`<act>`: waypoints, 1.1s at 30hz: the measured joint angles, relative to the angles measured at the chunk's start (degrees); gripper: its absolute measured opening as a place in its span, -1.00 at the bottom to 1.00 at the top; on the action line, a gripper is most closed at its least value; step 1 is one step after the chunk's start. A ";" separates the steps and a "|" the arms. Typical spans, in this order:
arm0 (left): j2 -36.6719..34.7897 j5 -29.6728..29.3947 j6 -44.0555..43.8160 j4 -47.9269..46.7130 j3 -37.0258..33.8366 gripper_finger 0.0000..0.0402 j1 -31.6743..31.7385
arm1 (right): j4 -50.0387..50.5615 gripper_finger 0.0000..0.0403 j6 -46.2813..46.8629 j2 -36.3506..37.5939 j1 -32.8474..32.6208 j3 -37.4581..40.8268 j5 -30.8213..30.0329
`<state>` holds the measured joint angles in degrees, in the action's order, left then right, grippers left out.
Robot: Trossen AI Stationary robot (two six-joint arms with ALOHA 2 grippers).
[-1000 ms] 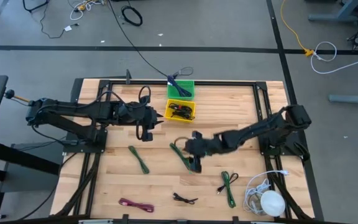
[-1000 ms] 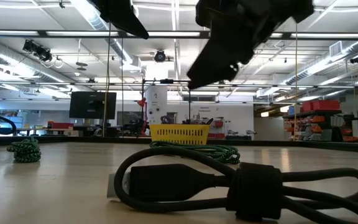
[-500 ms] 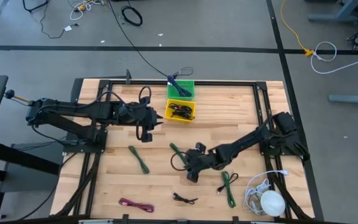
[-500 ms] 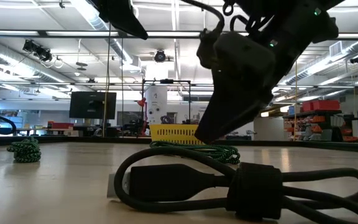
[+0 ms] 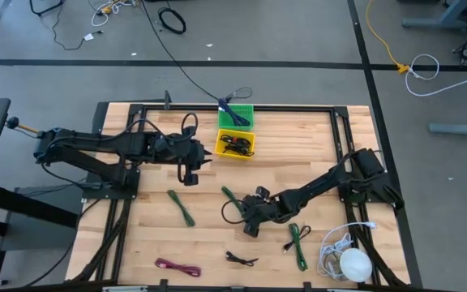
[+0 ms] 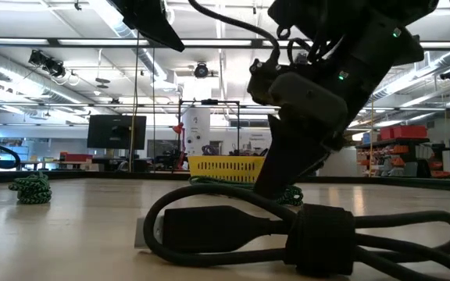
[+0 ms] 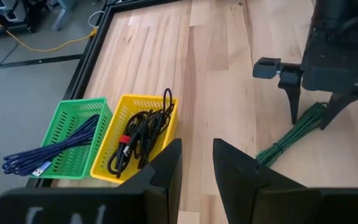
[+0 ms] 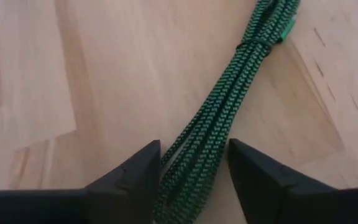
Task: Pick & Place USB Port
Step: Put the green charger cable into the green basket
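Right wrist view shows the right gripper [image 8: 191, 163] set down over a green braided cable [image 8: 241, 99], one finger on each side of the bundle with small gaps left, so the jaws are open and hold nothing yet. The cable's long axis runs straight ahead from the wrist, passing between the fingers, so a plain closing of the jaws would squeeze across its width.

In the high view the cable [image 5: 230, 199] lies mid-table, and the right gripper [image 5: 252, 223] sits at its near end. The left gripper [image 5: 199, 160] hangs well apart, near the yellow basket [image 5: 237, 144] and the green basket [image 5: 237, 118]; its fingers [image 7: 166, 171] stand slightly parted and empty. The right arm is clearly the nearer one.

My judgement: the grasp is lined up and only the closing remains, then a carry up-table toward the baskets. Other cables lie on the table [image 5: 152, 235], untouched.
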<state>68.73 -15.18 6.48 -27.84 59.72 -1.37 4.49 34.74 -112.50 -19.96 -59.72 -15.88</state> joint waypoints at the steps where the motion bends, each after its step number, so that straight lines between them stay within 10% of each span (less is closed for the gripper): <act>1: 0.00 0.00 0.02 0.00 0.00 -0.52 0.00 | 0.12 -0.18 0.26 -0.22 0.19 0.00 0.03; 6: 0.00 0.00 0.01 0.10 0.00 -0.52 0.00 | 0.29 -0.89 0.25 0.26 1.37 0.04 1.69; 15: 0.00 0.00 0.01 0.19 0.00 -0.52 0.01 | 2.20 -0.95 -8.03 6.32 5.48 0.44 3.74; 33: 0.00 -5.71 0.19 20.86 0.00 -0.52 1.44 | 6.68 -0.95 -29.73 39.17 16.61 0.28 -16.55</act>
<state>68.73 -20.89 6.67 -6.98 59.72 0.08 11.17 5.01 -73.33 -3.35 -59.44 -32.42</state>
